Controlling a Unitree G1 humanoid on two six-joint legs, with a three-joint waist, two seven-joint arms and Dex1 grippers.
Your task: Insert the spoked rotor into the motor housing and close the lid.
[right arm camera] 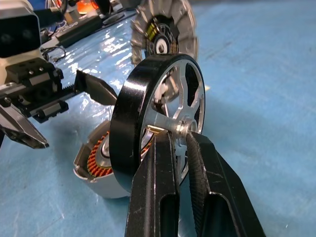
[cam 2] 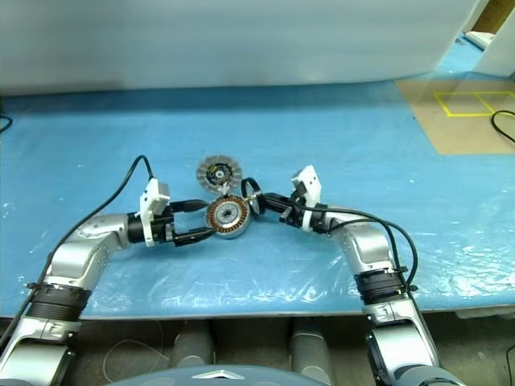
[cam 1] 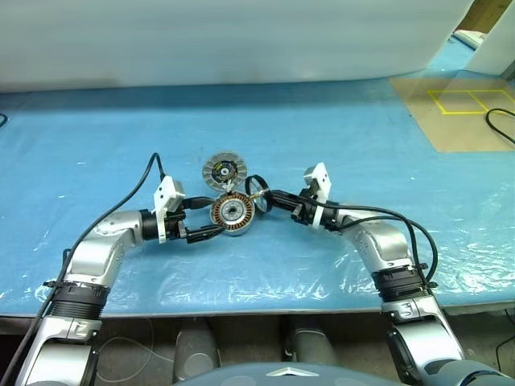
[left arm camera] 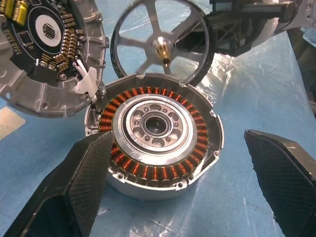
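Entry, nearest item first: blue plastic-covered table (cam 1: 96,145), carrying every part listed below.

Left gripper (cam 1: 211,219): fingers spread wide, standing either side of the motor housing (cam 1: 232,212) without pressing on it, at the housing's left. The left wrist view is showing a clear gap between the right-hand finger (left arm camera: 74,182) and the shell.

Motor housing: resting on the table at centre, open face up, copper windings and silver centre bore exposed.

Right gripper (right arm camera: 180,148): fingers pinched together on a spoke beside the hub of the spoked rotor (right arm camera: 158,121), which it is holding on edge, off the table, just right of the housing and slightly farther back.

Lid (cam 1: 223,170): hanging open at the housing's far rim, its ribbed inner face with circuit board tilting toward the camera.

Step in hand, as judged: carrying the rotor over the housing for insertion. Doing it well is calling for tipping the rotor from upright to flat, centring its brass shaft tip (left arm camera: 164,51) over the bore, and lowering straight down. The left fingers should be closing on the shell first, since the stator's pull or a skewed entry may be shifting it. The lid's latch (left arm camera: 87,85) needs staying clear of the rotor's path.
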